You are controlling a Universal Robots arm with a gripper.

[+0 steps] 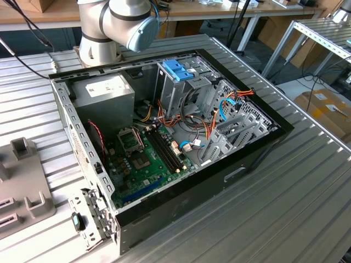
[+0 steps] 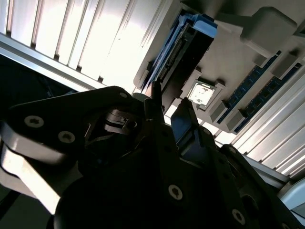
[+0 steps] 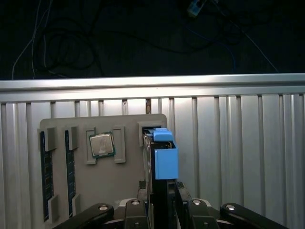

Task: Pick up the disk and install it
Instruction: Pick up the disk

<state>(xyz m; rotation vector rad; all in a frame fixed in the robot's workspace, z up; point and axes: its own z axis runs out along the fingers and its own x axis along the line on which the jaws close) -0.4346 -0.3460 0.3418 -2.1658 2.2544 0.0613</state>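
Fingers [image 3: 146, 193] of the gripper [image 3: 161, 190] stand at a narrow gap, and I read them as clamped on the disk [image 3: 165, 160], one finger against each broad face at its near end. The disk stands on edge with its blue carrier showing at the far end. It is seated in a slot of the grey fixture plate [image 3: 119, 191], beside a processor chip [image 3: 101, 144] and two memory modules [image 3: 46, 176]. The plate lies on the ribbed metal table [image 3: 238, 143], near its edge. In the exterior view the arm [image 1: 118, 19] rises behind the open computer case [image 1: 236, 170], whose drive cage carries a bare blue bracket [image 1: 178, 69]. A white sticker [image 1: 107, 86] sits on the power supply box [image 1: 104, 101]; its print is too small for me to read.
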